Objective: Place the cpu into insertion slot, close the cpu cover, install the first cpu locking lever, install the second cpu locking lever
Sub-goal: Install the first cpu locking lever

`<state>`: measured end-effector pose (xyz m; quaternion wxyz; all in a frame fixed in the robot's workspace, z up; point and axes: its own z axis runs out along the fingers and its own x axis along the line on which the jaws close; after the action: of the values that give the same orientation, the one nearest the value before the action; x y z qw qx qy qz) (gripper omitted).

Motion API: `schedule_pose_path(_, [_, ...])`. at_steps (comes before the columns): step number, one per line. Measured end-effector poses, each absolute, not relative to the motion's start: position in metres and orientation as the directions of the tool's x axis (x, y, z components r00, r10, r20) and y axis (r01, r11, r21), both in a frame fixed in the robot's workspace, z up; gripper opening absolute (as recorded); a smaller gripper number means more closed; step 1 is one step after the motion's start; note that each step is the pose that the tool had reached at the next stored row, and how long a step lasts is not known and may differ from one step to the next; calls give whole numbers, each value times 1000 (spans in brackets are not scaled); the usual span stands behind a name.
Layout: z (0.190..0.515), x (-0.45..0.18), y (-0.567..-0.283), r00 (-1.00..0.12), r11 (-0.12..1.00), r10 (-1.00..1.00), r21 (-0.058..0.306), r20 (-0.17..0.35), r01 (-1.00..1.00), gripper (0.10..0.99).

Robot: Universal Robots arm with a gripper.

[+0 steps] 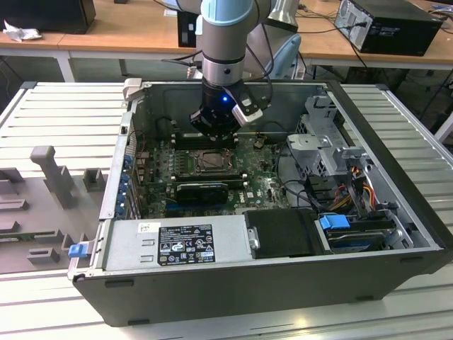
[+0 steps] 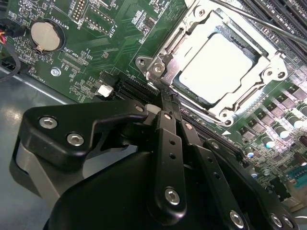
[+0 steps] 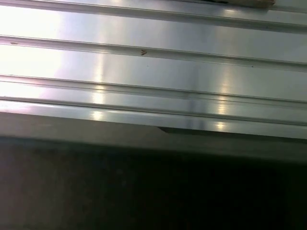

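My claw (image 2: 169, 98) sits low over the green motherboard (image 2: 115, 43), fingers together with nothing between them, tips just beside the near corner of the insertion slot (image 2: 163, 52). The cpu (image 2: 218, 67) lies flat in the slot, pale square face showing through the window of the cpu cover (image 2: 192, 36), which lies down flat over it. A thin metal rod (looks like a locking lever) (image 2: 259, 21) crosses the far side of the slot. A round coin battery (image 2: 45, 36) is on the board, well apart from the slot. In the exterior view my arm (image 1: 225, 42) hangs into the open computer case (image 1: 283, 283), claw (image 1: 212, 131) just above the slot (image 1: 210, 161). First wrist view shows ribbed metal counter (image 3: 153, 62).
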<state>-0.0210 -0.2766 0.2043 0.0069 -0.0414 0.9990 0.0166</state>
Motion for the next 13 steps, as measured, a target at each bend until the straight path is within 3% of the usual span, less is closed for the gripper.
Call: schedule_pose_path(13, [202,-21,-277,-996,996,-82,30,-15,-83,106])
